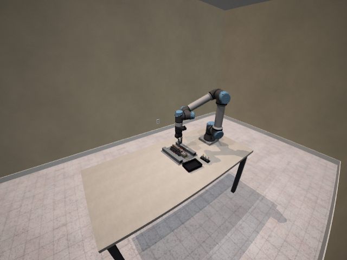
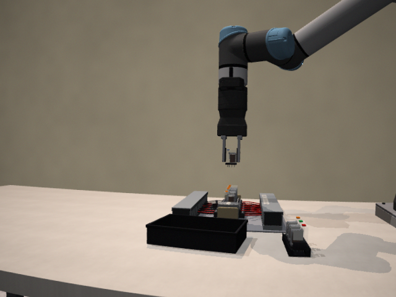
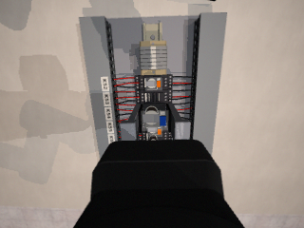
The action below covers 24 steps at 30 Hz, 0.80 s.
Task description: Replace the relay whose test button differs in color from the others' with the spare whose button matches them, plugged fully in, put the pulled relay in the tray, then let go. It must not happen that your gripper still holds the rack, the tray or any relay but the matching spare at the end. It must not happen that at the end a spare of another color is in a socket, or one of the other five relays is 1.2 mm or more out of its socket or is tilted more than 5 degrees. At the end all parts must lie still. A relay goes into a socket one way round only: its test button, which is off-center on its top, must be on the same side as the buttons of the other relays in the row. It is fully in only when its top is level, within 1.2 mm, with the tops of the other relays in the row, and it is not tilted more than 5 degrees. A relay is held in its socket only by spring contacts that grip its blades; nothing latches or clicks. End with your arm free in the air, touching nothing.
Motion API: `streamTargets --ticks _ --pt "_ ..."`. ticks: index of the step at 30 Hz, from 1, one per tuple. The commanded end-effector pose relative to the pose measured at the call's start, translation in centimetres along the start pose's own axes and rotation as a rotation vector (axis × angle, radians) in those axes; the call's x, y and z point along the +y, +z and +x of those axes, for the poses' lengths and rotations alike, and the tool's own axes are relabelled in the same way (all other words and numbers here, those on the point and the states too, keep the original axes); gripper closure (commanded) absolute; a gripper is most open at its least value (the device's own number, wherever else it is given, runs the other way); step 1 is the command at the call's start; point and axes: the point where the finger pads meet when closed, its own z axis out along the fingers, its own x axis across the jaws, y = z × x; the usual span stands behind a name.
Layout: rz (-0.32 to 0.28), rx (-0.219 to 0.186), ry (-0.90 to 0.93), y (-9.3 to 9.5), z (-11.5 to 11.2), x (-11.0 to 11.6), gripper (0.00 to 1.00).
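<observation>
My gripper is shut on the relay with the blue test button, upright, its blades hanging free well above the socket row. In the wrist view an empty socket shows between a relay with an orange button and the held relay. Another orange button shows just below the held relay; the rest of the row is hidden by the gripper body. The spare holder carries three spares with an orange button, a green button and a red button. The black tray is empty as far as seen.
Two grey wire ducts flank the row, with red and black wires between. A beige terminal block sits at the row's end. The tray stands in front of the panel, the spare holder to its right in the exterior view.
</observation>
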Motion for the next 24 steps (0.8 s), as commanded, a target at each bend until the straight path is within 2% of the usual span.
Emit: streamTargets --ticks 1,7,12,24 --pt "0.000 0.000 0.000 -0.16 0.01 0.01 1.00" --pt "0.000 0.000 0.000 -0.16 0.01 0.01 1.00" --pt "0.000 0.000 0.000 0.68 0.01 0.01 1.00" --pt "0.000 0.000 0.000 0.68 0.01 0.01 1.00"
